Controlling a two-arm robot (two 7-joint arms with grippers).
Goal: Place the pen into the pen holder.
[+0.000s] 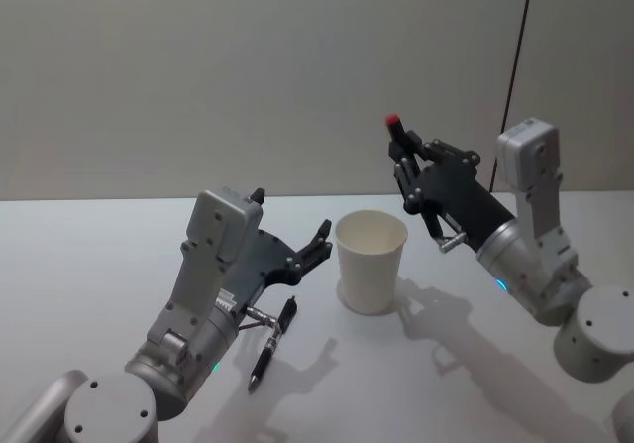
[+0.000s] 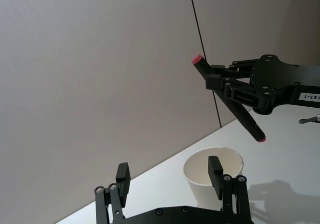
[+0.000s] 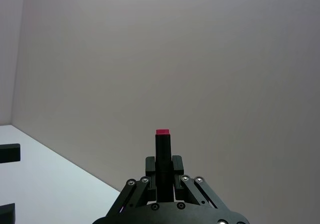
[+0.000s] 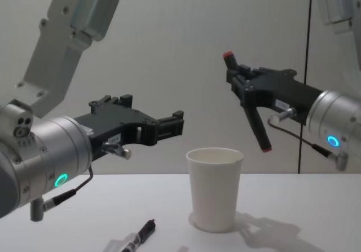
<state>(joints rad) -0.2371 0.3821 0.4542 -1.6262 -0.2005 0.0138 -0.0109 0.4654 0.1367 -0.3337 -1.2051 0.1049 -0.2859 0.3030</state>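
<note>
Clamping the pen (image 4: 256, 125), right claw (image 3: 163, 166) closed around it

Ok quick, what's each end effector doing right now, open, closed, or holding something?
Left end effector: open, holding nothing.
Right end effector: closed on a pen.

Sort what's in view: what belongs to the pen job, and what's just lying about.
Belongs to the job:
- pen with red ends, held in the air by the right gripper
- pen holder, the white paper cup, upright on the table

Just lying about:
- second black pen, flat on the table by the left arm
- left gripper, fingers open, holding nothing
</note>
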